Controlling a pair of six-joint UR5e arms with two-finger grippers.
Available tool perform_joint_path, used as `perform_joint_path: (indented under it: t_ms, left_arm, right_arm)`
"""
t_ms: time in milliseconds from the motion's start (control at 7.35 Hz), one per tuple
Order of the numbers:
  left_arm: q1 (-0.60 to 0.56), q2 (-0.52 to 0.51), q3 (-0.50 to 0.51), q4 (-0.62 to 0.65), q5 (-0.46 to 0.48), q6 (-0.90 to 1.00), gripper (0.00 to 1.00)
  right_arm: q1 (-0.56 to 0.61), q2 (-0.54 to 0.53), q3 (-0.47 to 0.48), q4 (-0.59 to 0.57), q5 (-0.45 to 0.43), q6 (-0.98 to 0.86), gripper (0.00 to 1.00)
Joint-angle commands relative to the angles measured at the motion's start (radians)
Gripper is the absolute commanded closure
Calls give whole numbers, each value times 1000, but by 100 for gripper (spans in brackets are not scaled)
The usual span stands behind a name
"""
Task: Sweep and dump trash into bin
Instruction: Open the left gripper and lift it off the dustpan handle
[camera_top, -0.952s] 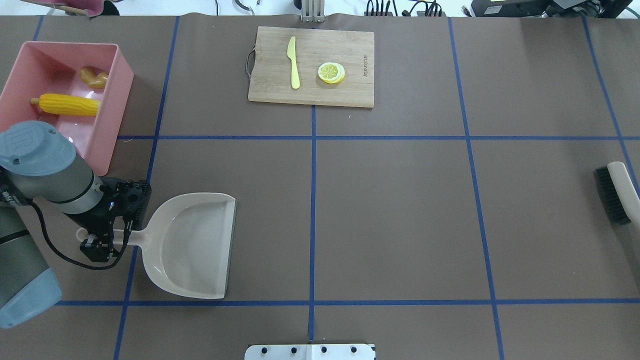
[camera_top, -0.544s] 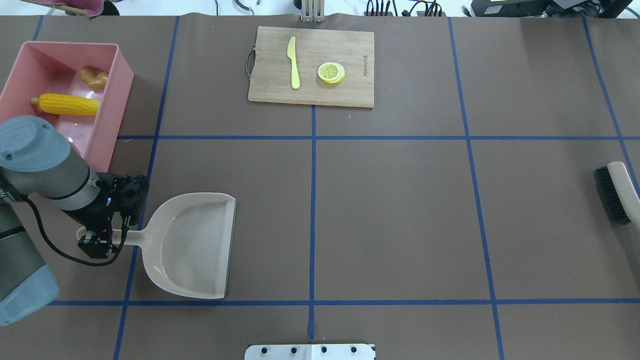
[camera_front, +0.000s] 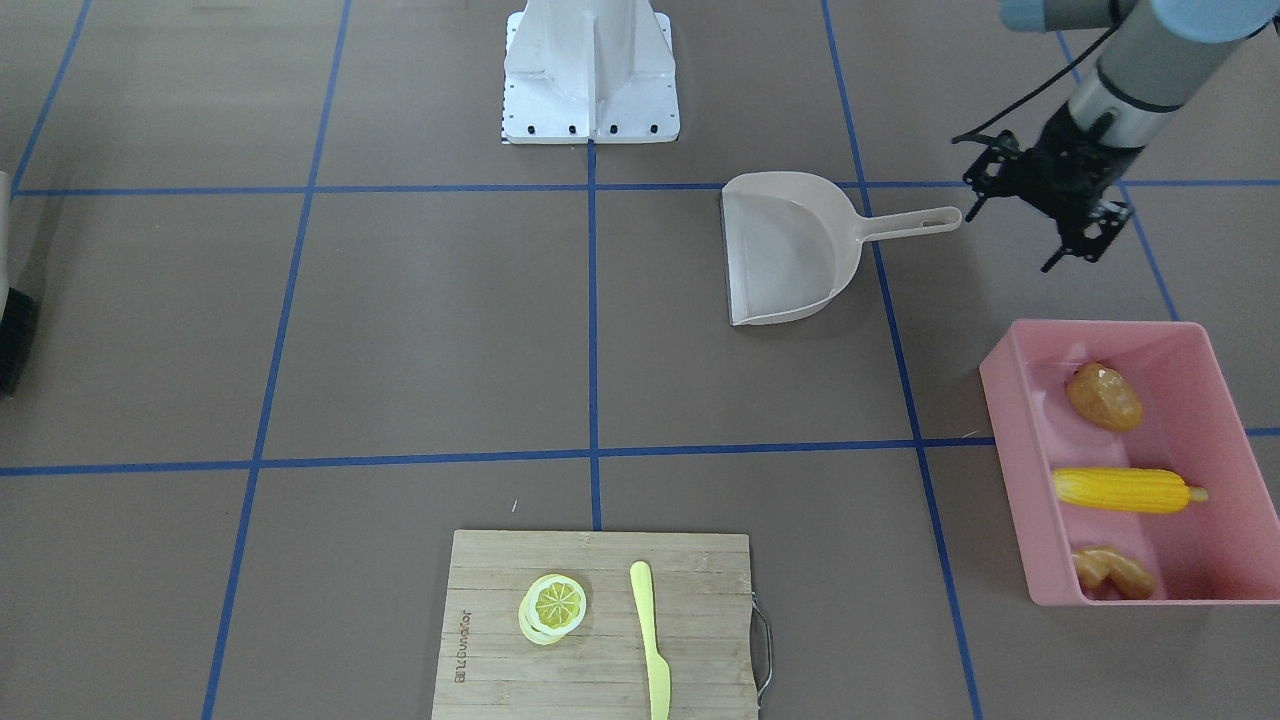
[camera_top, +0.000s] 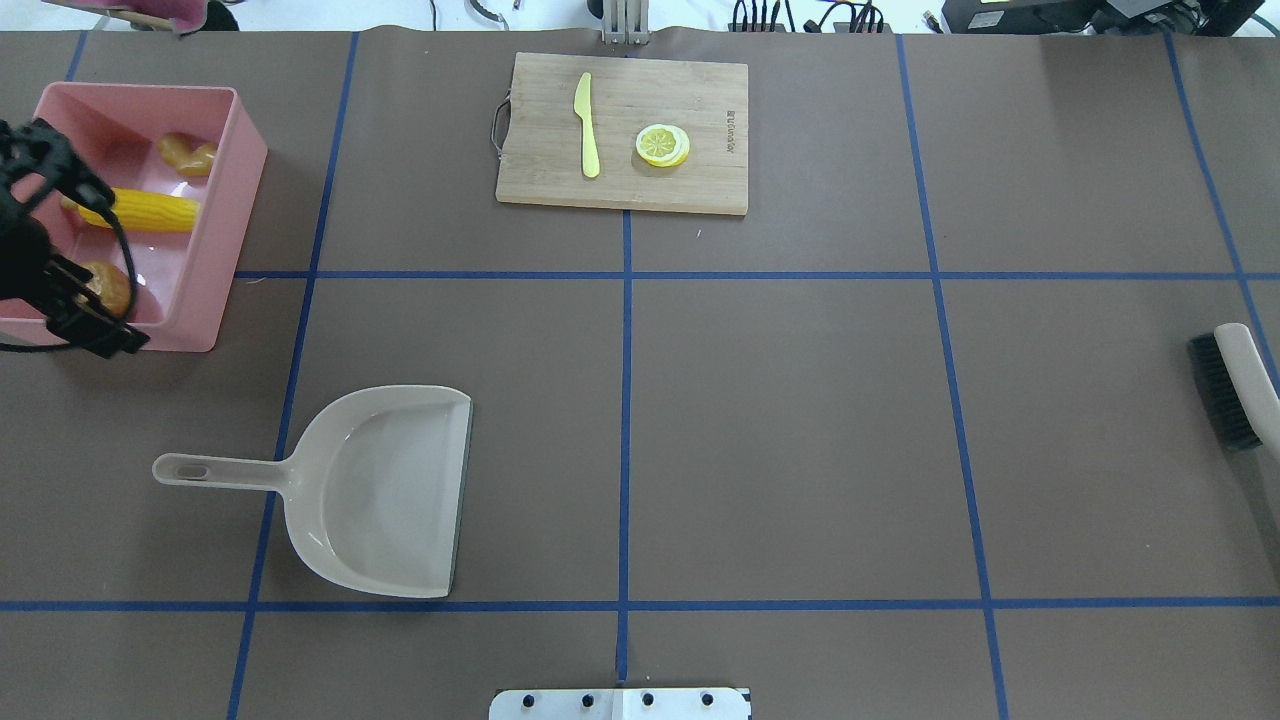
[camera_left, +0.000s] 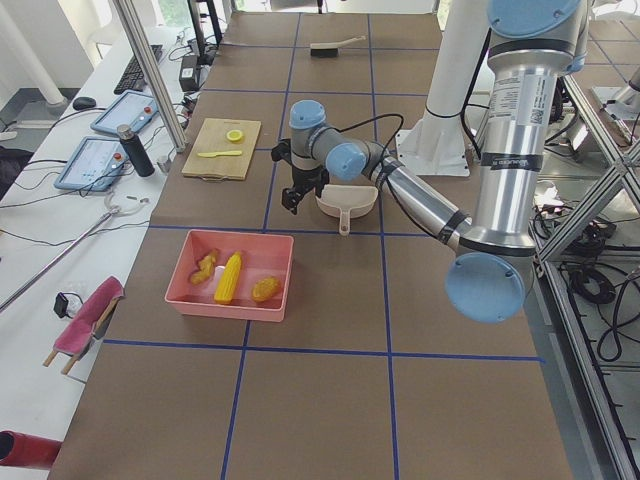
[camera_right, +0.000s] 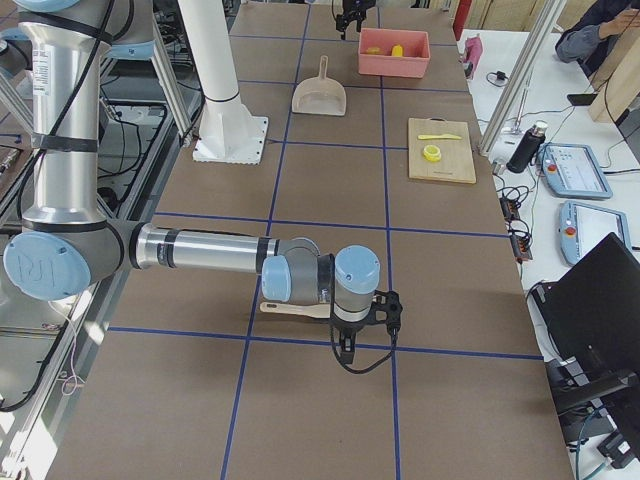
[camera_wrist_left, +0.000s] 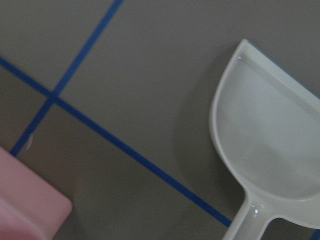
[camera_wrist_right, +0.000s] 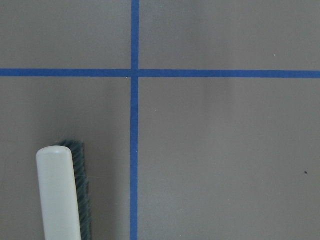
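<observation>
The pink bin (camera_top: 235, 180) stands at the table's left end and holds the yellow corn cob (camera_top: 150, 210), the tan ginger root (camera_top: 188, 153) and the brown potato (camera_front: 1103, 396). The beige dustpan (camera_top: 375, 490) lies flat and empty on the table, nothing holding it. My left gripper (camera_front: 1030, 215) is open and empty, raised above the table just past the dustpan's handle end, between the handle and the bin. In the overhead view the left gripper (camera_top: 70, 240) overlaps the bin. My right gripper (camera_right: 360, 335) shows in the exterior right view, above the brush (camera_right: 295, 310); I cannot tell its state.
The brush (camera_top: 1235, 385) lies at the table's right edge. A wooden cutting board (camera_top: 700, 100) at the far middle carries a yellow knife (camera_top: 587, 125) and a lemon slice (camera_top: 662, 145). The left wrist view shows the dustpan (camera_wrist_left: 270, 140) and a bin corner (camera_wrist_left: 25, 205).
My left gripper has risen away from the dustpan's handle toward the bin. The dustpan has stayed in place.
</observation>
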Motion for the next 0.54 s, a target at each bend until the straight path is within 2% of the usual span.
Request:
perform_joint_path:
  t_ms: [0,136,408]
  left_arm:
    - [-226,0,34,163,-131,-31,2]
    - [-315,1,54,249,-136,-30,2]
    - [-465,47,180,256,-137,-24,2]
  right_arm:
    - [0,-2,0,1,-2,0,0]
    - [0,-2,5,1,-2,0,0]
    - [3,-2,9,1,-7,-1,0]
